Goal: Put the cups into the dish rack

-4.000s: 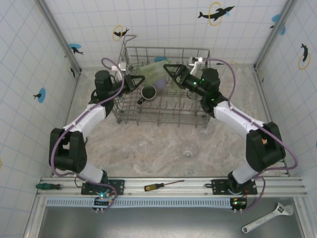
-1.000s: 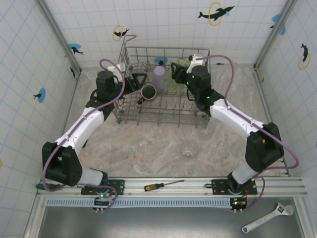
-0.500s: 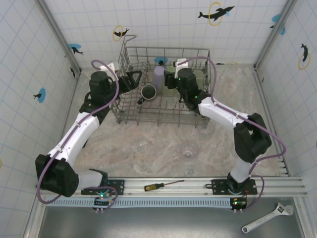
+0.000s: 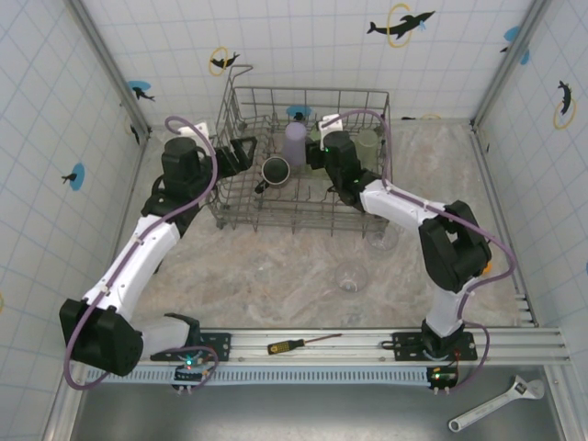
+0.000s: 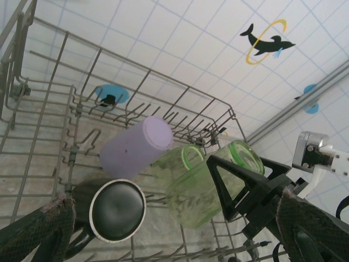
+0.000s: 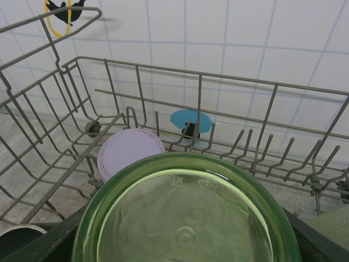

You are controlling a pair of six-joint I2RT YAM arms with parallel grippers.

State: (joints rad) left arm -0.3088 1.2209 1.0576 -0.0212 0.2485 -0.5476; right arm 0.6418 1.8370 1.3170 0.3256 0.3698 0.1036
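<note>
The grey wire dish rack (image 4: 241,213) stands at the back of the table. Inside it are an upturned lavender cup (image 4: 295,141) (image 5: 136,146) (image 6: 131,155), a black mug (image 4: 276,170) (image 5: 116,210) and a pale green tumbler (image 4: 367,142). My right gripper (image 4: 317,158) (image 6: 185,243) reaches into the rack's middle, shut on another green tumbler (image 5: 207,185) (image 6: 185,218) whose base faces its camera. The other green tumbler (image 5: 180,159) rests just to the right of that one. My left gripper (image 4: 242,154) (image 5: 174,234) hangs open at the rack's left end, nothing between its fingers.
Two clear glasses (image 4: 381,241) (image 4: 351,276) stand on the table in front of the rack's right half. A screwdriver (image 4: 299,344) lies on the front rail and a wrench (image 4: 496,404) lies lower right. Tiled walls close in on three sides.
My right gripper has closed on the green tumbler and lowered it into the rack's middle. My left gripper has drawn back a little toward the rack's left end, now open.
</note>
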